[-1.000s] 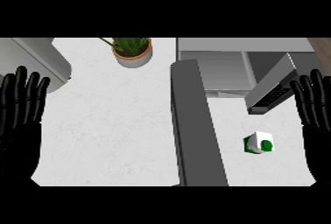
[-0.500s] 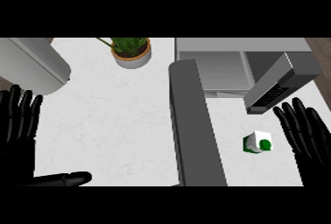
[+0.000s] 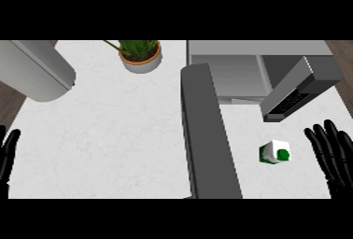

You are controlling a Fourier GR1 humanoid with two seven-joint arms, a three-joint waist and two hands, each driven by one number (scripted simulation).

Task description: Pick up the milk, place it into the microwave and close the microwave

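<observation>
Currently the milk [image 3: 276, 152] stands on the counter [image 3: 117, 140], right of the dark strip [image 3: 207, 149] and just below the microwave [image 3: 234, 70], whose door [image 3: 298, 91] hangs open. My right hand [image 3: 334, 156] is beside the milk, not touching it, with fingers straight and spread. My left hand [image 3: 7, 154] rests at the left edge, fingers straight. Risks noted: a sideways approach may tip the milk or shove it towards the strip, and a careless lift may clip the door.
</observation>
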